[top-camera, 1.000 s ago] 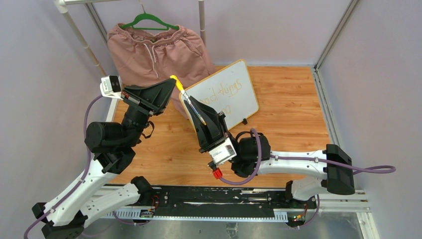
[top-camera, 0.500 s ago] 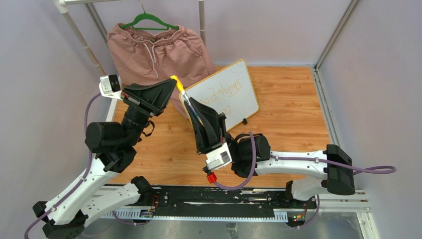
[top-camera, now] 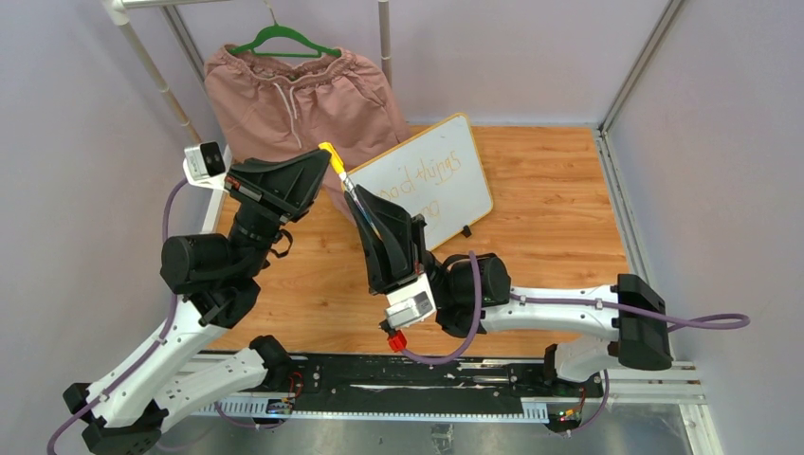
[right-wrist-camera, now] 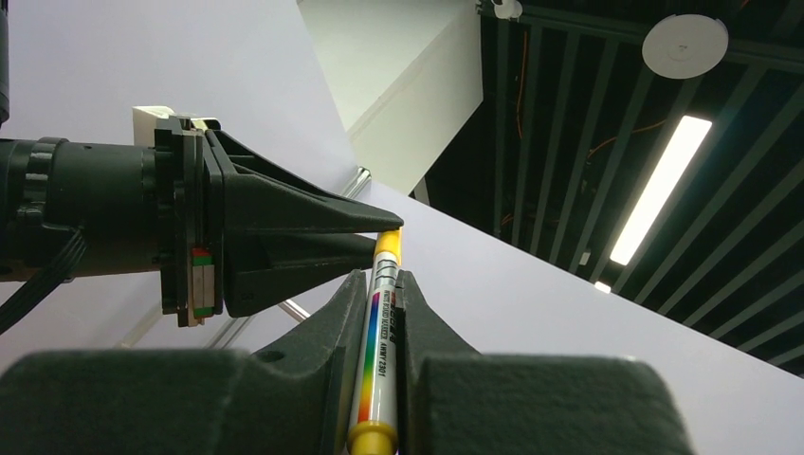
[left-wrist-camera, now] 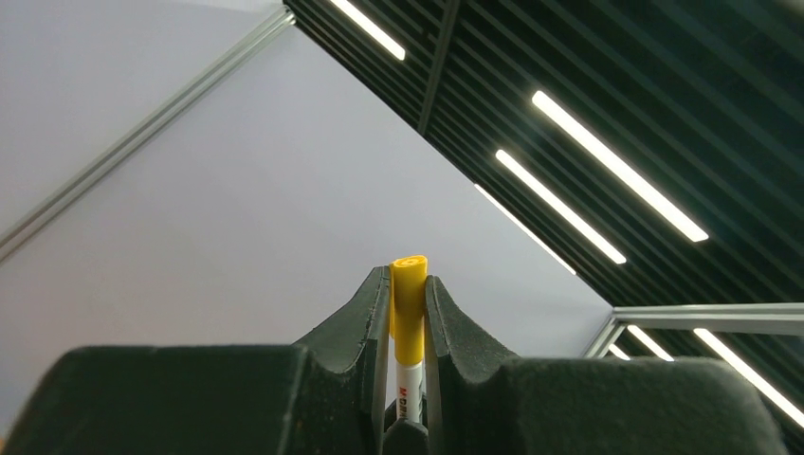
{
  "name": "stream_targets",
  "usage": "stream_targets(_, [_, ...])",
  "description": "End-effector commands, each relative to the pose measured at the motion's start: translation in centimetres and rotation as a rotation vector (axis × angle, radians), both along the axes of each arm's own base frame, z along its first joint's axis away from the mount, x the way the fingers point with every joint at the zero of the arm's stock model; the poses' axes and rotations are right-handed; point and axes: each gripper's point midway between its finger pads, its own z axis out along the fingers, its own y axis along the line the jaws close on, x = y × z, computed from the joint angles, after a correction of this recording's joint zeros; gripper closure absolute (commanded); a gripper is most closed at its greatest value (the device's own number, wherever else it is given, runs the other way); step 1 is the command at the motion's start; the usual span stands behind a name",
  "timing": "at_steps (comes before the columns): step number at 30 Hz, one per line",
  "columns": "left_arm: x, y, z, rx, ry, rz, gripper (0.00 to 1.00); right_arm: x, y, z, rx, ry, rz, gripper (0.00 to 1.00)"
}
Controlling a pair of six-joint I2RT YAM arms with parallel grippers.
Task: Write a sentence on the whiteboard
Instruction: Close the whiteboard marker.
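Between both sets of fingers: marker (top-camera: 347, 181) is staying joined | left fingers (left-wrist-camera: 365, 313) clenching cap (left-wrist-camera: 409, 299), right fingers (right-wrist-camera: 339, 318) grasping barrel (right-wrist-camera: 374, 365), edging leftward | whiteboard (top-camera: 460, 175) beyond, writing seemingly pausing.

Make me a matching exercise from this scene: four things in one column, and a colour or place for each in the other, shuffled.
Things:
1. hanger
2. shorts
3. whiteboard
4. marker

Colour or place:
A. stands on the wooden table
B. green
C. held up in the air
D. pink

Pairs: 1-B, 2-D, 3-A, 4-C
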Motion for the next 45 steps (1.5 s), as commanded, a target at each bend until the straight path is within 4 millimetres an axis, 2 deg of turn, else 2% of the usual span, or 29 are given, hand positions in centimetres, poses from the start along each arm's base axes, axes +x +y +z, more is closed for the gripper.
stream_targets(1, [-0.9, -6.3, -7.1, 0.263, 0.068, -0.221, 1.00, 0.6, 3.8, -2.0, -0.128, 0.010, 0.025, 1.00])
stream_targets(15, [-1.5, -7.5, -8.3, 0.272, 0.102, -0.272, 1.00, 0.4, 4.6, -0.8, -0.105, -0.026, 0.026, 1.00])
stream_targets(23, [-0.7, -5.4, -7.5, 0.223, 0.099, -0.154, 1.00, 0.1, 4.2, -1.8, -0.125, -0.021, 0.035, 1.00])
stream_targets(27, [-0.4, -4.6, -6.9, 0.201, 0.097, -0.117, 0.80, -0.5, 4.1, -2.4, -0.141, -0.023, 0.039, 1.00])
stream_targets(30, [-0.5, -4.4, -6.2, 0.194, 0.082, -0.106, 0.69, -0.7, 3.9, -2.6, -0.144, -0.024, 0.038, 1.00])
stream_targets(35, [-0.8, -4.1, -5.5, 0.186, 0.065, -0.102, 0.58, -0.9, 3.7, -2.6, -0.143, -0.025, 0.038, 1.00])
stream_targets(41, [-0.7, -3.3, -5.1, 0.165, 0.064, -0.070, 0.55, -1.1, 3.3, -2.8, -0.145, -0.024, 0.036, 1.00])
stream_targets(45, [-0.5, -2.0, -4.7, 0.144, 0.058, -0.013, 0.42, -1.1, 2.9, -3.2, -0.153, -0.019, 0.029, 1.00])
